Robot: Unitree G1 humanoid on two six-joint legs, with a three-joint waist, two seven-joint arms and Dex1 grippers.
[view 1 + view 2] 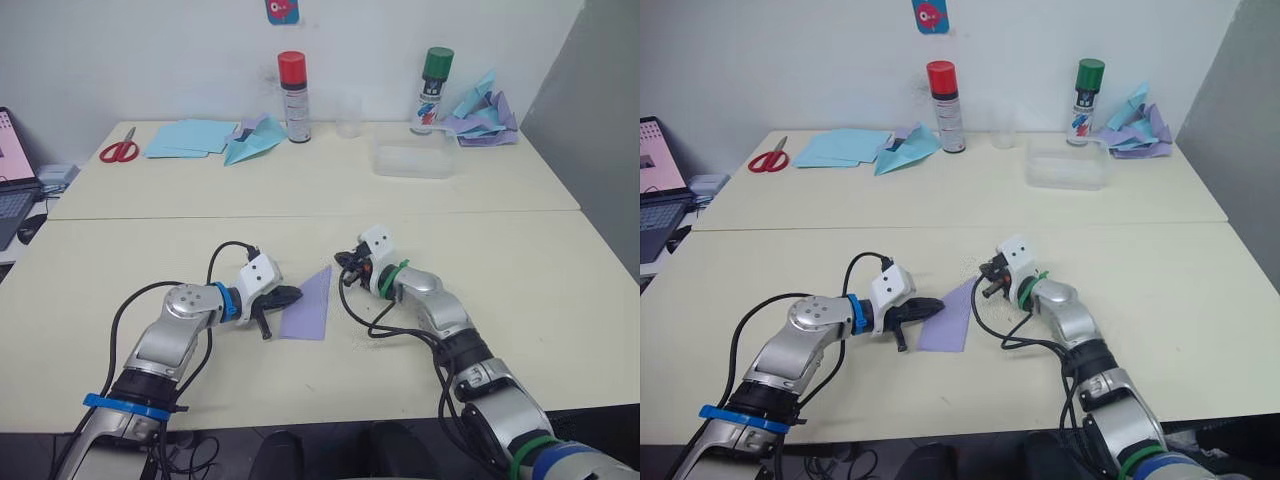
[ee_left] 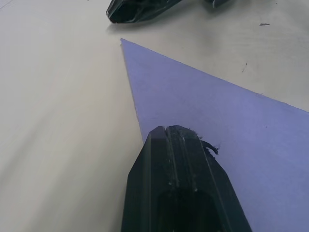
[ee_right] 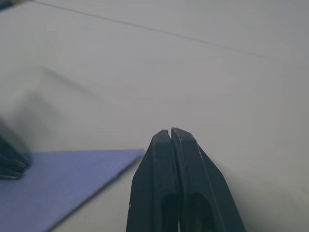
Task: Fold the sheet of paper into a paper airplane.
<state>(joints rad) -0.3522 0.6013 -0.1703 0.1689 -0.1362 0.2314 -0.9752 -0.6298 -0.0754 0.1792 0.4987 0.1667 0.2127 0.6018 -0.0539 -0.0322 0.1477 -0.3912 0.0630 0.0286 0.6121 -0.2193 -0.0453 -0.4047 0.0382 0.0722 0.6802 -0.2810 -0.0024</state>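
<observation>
The paper [image 1: 309, 306] is lying flat on the worktop [image 1: 520, 280] between my two arms, already folded to a pointed shape. My left end effector [image 1: 283, 297] is closed, and its tip is pressing on the left edge of the paper, I think to keep it from sliding. My right end effector [image 1: 347, 263] is also closed and gripping nothing; it is hovering just beside the far point, probably ready for pushing the next crease.
</observation>
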